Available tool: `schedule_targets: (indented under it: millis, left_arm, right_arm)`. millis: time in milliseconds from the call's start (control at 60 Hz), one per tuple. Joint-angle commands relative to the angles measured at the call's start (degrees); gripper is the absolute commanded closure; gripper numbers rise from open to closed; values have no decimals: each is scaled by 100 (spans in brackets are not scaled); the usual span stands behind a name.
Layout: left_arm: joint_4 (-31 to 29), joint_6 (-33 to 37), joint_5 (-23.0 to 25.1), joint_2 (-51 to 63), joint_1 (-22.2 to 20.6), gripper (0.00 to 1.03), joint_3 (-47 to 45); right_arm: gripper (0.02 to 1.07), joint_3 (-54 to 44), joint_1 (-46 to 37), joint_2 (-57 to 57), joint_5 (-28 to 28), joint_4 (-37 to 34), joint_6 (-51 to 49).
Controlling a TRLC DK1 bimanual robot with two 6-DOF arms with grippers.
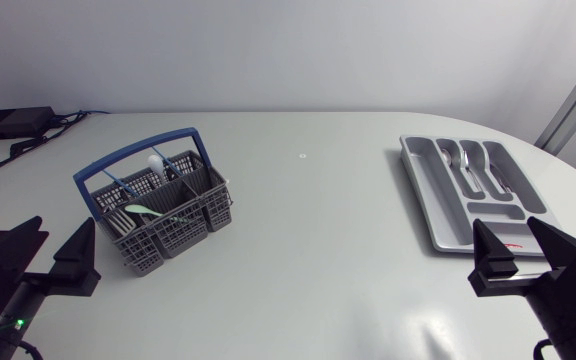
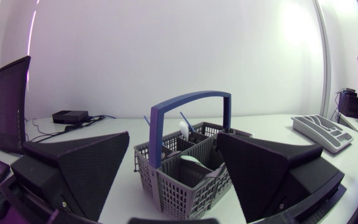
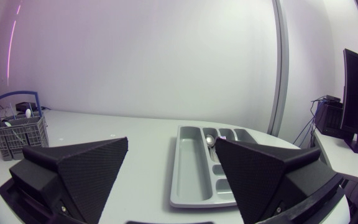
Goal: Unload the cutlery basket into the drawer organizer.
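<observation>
The cutlery basket (image 1: 158,215), grey mesh with a blue hoop handle (image 1: 138,155), stands on the table's (image 1: 318,260) left half, just ahead of my left gripper (image 1: 66,226). In that arm's wrist view it sits squarely in the gap between the two spread fingers, though neither touches it. Its long side, the one the handle spans, runs slantwise across my reach. The pieces inside stand or lean upward, so I judge a pick will have to come from above. I can see a pale green spoon (image 1: 140,210) lying across the near compartments, a white-headed utensil (image 1: 156,162) upright by the handle, and thin blue stems (image 1: 183,165) behind it. The left arm is plainly the nearer one. The right gripper (image 1: 508,226) is well apart from the basket, also spread and holding nothing. It sits at the near end of the drawer organizer (image 1: 423,195) on the table's right half. The organizer's long slots run away from that gripper. A metal spoon (image 1: 452,155) and what looks like a fork (image 1: 471,165) already lie in the middle slots, with a third piece (image 1: 498,178) beside them; the outer slot nearest the basket looks bare.
</observation>
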Motion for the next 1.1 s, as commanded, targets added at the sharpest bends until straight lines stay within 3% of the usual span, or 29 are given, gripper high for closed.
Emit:
schedule_targets:
  millis: [0,267,483,667,883,1083]
  left_arm:
    - [-111,-68,-67,-65,-55,4,-217]
    - [-111,-77,-110,-65,-99,5,-147]
    - [-541,-262,-110,-30,-29,5,415]
    - [-849,-367,-110,498,50,6,1189]
    - [-928,-666,-110,1473,77,12,1751]
    - [-1174,-824,-102,2677,384,12,2411]
  right_arm:
    - [6,-99,-80,-25,-30,-28,53]
    - [6,-117,-106,-34,-3,122,-52]
    - [6,199,131,317,84,280,27]
    - [6,1105,377,2242,111,772,176]
    - [6,1817,1396,3763,462,1159,211]
    - [7,2933,2108,5635,577,1080,352]
